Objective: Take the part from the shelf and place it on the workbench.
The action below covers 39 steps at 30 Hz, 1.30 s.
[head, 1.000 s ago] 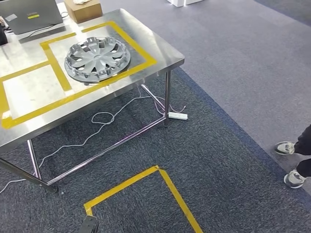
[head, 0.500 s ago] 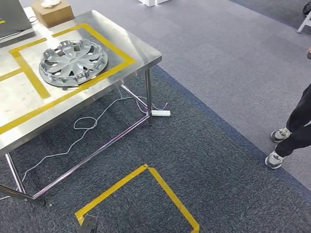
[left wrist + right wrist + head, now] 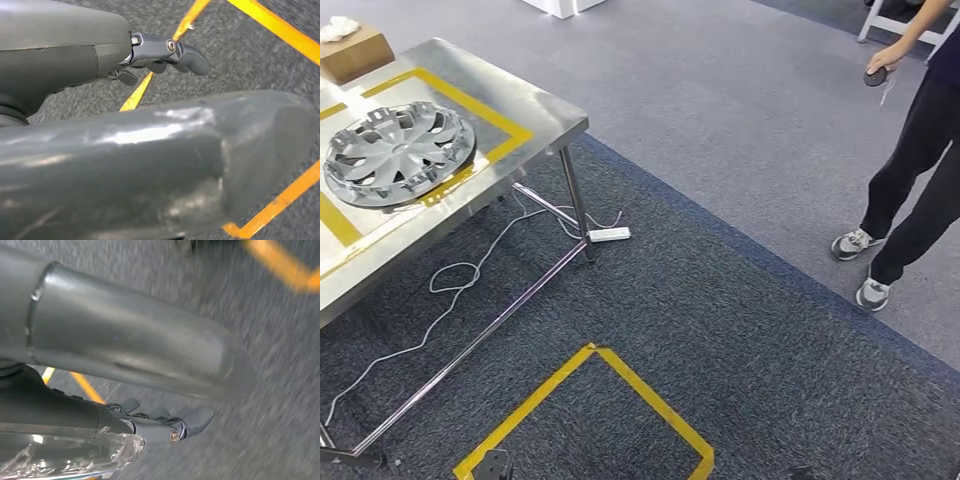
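My left robot hand hangs over carpet, fingers apart, holding nothing. My right robot hand same, fingers loose, nothing held. Yellow tape square on carpet below. Part, silver wheel cover, lies flat on table inside yellow tape, near table corner. Person stands well apart on grey floor.

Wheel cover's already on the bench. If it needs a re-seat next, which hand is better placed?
Left, probably. The wheel cover lies on the workbench at the robot's left. Both the left hand and right hand hang empty over the carpet, fingers apart, so side alone decides.
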Each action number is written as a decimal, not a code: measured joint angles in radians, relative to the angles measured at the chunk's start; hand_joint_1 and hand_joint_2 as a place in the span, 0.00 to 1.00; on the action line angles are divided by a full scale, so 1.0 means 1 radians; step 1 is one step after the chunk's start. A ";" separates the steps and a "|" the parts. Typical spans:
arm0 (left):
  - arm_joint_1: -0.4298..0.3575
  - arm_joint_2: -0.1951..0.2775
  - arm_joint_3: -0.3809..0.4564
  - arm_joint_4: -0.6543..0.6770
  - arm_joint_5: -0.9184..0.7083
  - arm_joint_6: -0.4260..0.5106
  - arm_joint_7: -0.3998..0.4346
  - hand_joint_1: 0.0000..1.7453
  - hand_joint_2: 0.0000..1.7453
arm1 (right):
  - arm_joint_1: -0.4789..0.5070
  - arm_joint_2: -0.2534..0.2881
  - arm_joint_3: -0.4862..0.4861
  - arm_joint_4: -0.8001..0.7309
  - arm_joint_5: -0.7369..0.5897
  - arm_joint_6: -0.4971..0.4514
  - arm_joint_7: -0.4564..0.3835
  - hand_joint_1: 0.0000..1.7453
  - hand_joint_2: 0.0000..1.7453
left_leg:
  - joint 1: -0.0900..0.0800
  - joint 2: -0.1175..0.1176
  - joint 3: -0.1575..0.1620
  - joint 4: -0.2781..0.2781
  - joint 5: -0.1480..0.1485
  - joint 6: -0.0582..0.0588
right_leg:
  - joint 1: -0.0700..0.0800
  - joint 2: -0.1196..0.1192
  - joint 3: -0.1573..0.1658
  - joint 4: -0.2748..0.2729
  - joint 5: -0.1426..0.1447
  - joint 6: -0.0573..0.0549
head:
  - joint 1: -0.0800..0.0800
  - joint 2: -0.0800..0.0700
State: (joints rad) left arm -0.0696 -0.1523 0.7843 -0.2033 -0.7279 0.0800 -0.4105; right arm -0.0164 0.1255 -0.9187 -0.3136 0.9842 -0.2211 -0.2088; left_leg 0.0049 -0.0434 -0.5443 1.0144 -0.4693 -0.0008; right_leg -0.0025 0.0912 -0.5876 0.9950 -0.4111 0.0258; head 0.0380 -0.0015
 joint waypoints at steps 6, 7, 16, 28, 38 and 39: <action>0.005 0.006 0.002 0.000 -0.036 -0.003 0.010 0.00 0.00 | -0.013 0.013 0.029 0.061 -0.041 0.004 -0.032 0.00 0.00 | 0.000 0.024 0.016 -0.042 0.014 0.024 | -0.003 -0.030 -0.044 0.058 -0.034 0.030 | 0.006 0.000; 0.008 0.008 0.002 0.000 -0.043 0.002 0.025 0.00 0.00 | -0.018 0.013 0.028 0.066 -0.053 0.005 -0.030 0.00 0.00 | -0.001 0.035 0.016 -0.042 0.014 0.027 | -0.003 -0.056 -0.071 0.116 -0.068 0.034 | 0.009 0.000; 0.029 0.023 0.008 0.000 -0.052 0.038 0.066 0.00 0.00 | -0.034 0.023 0.015 0.091 -0.080 0.022 0.024 0.00 0.00 | -0.010 0.116 0.029 -0.038 -0.001 0.009 | -0.005 -0.141 0.013 0.021 -0.028 0.033 | 0.010 0.000; -0.014 -0.009 -0.015 0.000 -0.122 0.006 0.016 0.00 0.00 | -0.047 0.020 -0.003 0.097 -0.091 0.042 -0.043 0.00 0.00 | -0.002 0.046 -0.079 0.175 -0.065 -0.013 | -0.005 -0.025 0.006 0.011 -0.016 -0.008 | 0.004 0.000; 0.014 -0.006 -0.025 0.000 -0.119 0.047 0.136 0.00 0.00 | -0.029 0.012 -0.010 0.098 -0.058 -0.011 0.068 0.00 0.00 | 0.003 0.034 0.005 -0.026 0.007 0.026 | -0.003 -0.064 -0.089 0.167 -0.095 0.037 | 0.014 0.000; 0.021 -0.002 -0.024 0.000 -0.120 0.046 0.148 0.00 0.00 | -0.029 0.013 -0.012 0.098 -0.062 -0.015 0.077 0.00 0.00 | 0.001 0.046 0.005 -0.025 0.006 0.028 | -0.004 -0.077 -0.125 0.240 -0.128 0.040 | 0.015 0.000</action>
State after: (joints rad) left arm -0.0488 -0.1543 0.7599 -0.2029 -0.8474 0.1265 -0.2625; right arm -0.0458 0.1382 -0.9312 -0.2158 0.9218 -0.2365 -0.1322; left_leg 0.0057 0.0028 -0.5393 0.9889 -0.4629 0.0277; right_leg -0.0070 0.0138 -0.7123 1.2353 -0.5393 0.0656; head 0.0526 -0.0015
